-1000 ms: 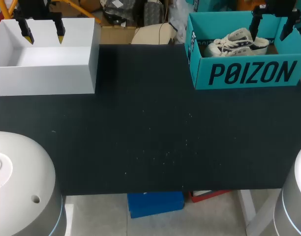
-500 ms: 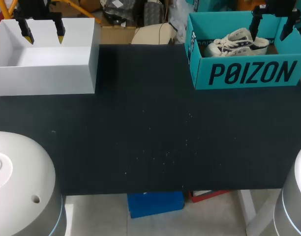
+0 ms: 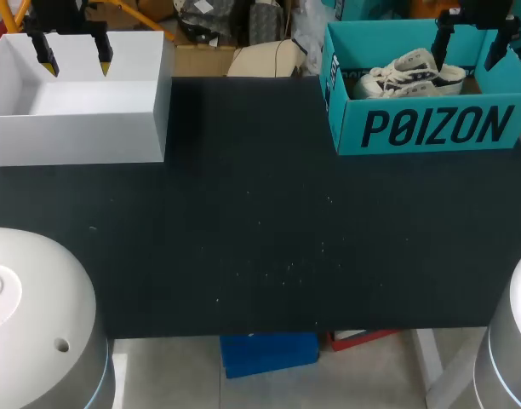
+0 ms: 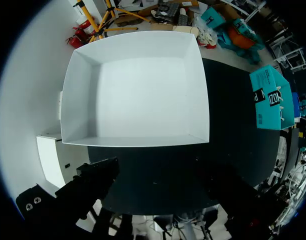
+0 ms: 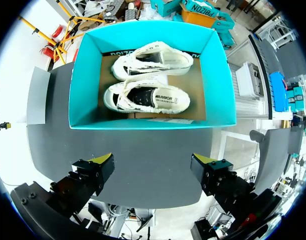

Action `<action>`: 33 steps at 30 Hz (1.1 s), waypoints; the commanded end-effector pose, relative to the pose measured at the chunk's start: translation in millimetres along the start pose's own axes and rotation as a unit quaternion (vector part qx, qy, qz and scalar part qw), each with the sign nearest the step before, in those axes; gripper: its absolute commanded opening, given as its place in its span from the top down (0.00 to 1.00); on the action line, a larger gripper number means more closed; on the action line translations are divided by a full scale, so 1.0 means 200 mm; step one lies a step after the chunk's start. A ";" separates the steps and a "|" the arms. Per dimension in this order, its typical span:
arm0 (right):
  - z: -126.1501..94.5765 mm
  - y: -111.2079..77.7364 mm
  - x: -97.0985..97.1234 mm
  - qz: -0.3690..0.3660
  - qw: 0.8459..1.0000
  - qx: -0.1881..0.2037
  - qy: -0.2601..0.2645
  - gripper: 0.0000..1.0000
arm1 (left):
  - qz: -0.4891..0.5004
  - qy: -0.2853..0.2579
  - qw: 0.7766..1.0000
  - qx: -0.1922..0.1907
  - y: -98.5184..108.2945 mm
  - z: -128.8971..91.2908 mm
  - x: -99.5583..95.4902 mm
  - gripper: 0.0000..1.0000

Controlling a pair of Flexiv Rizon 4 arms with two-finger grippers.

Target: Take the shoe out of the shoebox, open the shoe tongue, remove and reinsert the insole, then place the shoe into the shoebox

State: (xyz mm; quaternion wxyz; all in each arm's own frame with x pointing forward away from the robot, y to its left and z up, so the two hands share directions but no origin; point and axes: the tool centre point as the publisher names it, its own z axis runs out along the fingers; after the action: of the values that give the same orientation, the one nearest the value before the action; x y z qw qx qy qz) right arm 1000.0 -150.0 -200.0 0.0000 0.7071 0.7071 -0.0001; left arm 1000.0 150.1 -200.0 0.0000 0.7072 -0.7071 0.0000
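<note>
Shoes (image 5: 145,99) lie in the shoebox (image 3: 422,128) under the right end effector (image 3: 469,53), spread apart; left end effector (image 3: 75,58), likewise apart, hangs over white box (image 3: 82,128).

Shoebox (image 3: 431,128) (image 5: 82,75): teal, open-topped, upright at the table's far right corner, dark print on its long side wall. Inside, on the brown cardboard floor, lies a shoe (image 5: 145,98): white low-top, frayed edging, dark lining, opening up. A second shoe (image 5: 152,60) of the same kind lies just beside it, parallel.
</note>
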 end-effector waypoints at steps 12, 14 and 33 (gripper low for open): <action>-0.05 -0.06 0.13 -0.528 0.847 -0.056 0.006 0.00 | 0.000 0.000 1.000 0.000 0.00 0.00 0.00 0.00; -0.05 -0.06 0.13 -0.528 0.847 -0.056 0.006 0.00 | 0.000 0.000 1.000 0.000 0.00 0.00 0.00 0.00; -0.03 0.18 0.06 -0.646 0.763 -0.012 -0.001 0.00 | 0.000 0.000 1.000 0.000 0.00 0.00 0.00 0.00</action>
State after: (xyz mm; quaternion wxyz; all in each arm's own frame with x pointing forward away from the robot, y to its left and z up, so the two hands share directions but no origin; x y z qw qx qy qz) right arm 1015.1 -136.9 -191.2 0.0413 0.2619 0.9637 0.0325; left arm 1000.0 150.0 -200.0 0.0000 0.7071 -0.7071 0.0000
